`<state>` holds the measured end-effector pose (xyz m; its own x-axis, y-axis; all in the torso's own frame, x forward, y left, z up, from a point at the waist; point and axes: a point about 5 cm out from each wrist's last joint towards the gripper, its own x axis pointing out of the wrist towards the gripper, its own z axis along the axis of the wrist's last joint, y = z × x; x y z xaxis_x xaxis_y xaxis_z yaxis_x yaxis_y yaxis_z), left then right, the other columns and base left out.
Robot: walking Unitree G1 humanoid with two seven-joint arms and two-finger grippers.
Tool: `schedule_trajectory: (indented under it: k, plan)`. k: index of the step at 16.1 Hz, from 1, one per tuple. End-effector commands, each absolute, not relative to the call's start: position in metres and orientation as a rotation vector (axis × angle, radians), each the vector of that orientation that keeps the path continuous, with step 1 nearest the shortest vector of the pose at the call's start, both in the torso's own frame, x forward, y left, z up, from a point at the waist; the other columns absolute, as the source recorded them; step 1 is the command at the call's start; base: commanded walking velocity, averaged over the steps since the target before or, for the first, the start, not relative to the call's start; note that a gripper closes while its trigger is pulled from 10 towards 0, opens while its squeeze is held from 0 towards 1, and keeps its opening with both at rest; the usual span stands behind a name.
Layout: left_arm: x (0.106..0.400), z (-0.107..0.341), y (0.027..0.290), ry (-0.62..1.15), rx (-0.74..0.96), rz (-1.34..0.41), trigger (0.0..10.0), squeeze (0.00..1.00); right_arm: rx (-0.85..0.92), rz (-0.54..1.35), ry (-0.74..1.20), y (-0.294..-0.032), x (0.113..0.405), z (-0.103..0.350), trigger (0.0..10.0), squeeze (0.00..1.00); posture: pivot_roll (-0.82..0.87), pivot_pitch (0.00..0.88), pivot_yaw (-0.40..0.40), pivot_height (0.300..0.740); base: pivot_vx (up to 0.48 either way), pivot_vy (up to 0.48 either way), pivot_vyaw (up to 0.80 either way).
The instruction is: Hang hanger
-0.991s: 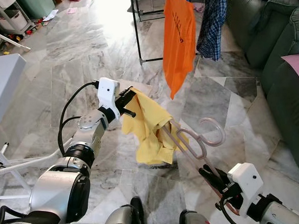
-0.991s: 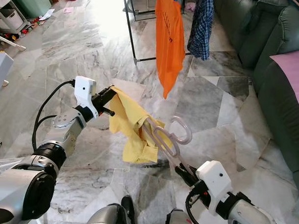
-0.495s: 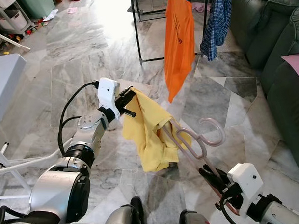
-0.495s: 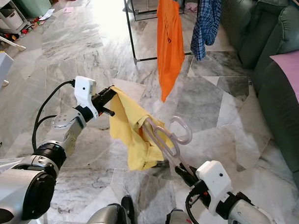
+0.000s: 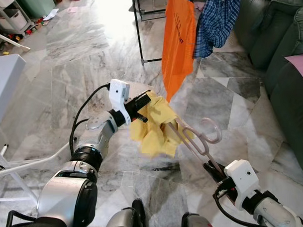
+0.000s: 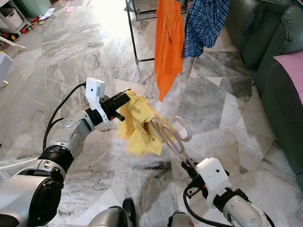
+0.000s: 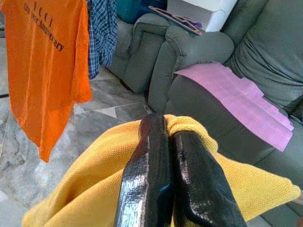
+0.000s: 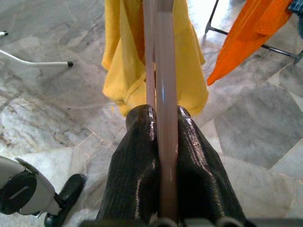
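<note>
The pink hanger [image 5: 196,140] is clamped at its lower end by the right gripper [image 5: 212,170], with its hook above the fingers. The yellow shirt [image 5: 154,124] draped over it is pinched at one edge by the closed left gripper [image 5: 143,102], below the orange T-shirt [image 5: 178,40].

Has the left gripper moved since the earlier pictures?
Yes. The left gripper, pinching the yellow shirt, has moved to the robot's right, closer to the hanging orange shirt.

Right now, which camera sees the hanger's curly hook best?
The left eye view: the hanger's hook shows whole against the floor, past the yellow shirt. The right eye view shows it too, slightly smaller. The right wrist view shows the right tool clamped on the hanger's bar. The left wrist view shows the left tool pinching shirt.
</note>
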<state>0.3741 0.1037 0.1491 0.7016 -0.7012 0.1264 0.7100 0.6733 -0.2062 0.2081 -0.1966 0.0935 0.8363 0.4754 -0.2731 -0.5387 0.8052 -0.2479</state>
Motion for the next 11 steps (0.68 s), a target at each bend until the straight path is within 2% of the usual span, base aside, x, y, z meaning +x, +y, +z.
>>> schedule_trajectory:
  k: [1,6,11]
  plan:
    - [0.373,0.149,0.109,-0.038,-0.25,-0.795,0.0,0.0,-0.329,0.543,0.166,-0.194,0.209,0.096,10.0,0.0,-0.28,0.219,0.15,0.74,0.0,0.0,0.0]
    - [0.376,0.143,0.122,-0.022,-0.256,-0.641,0.0,0.0,-0.327,0.586,0.176,-0.193,0.2,0.093,10.0,0.0,-0.28,0.215,0.15,0.74,0.0,0.0,0.0]
    - [0.381,0.148,0.128,-0.023,-0.27,-0.577,0.0,0.0,-0.319,0.614,0.204,-0.199,0.19,0.089,10.0,0.0,-0.28,0.209,0.148,0.74,0.0,0.0,0.0]
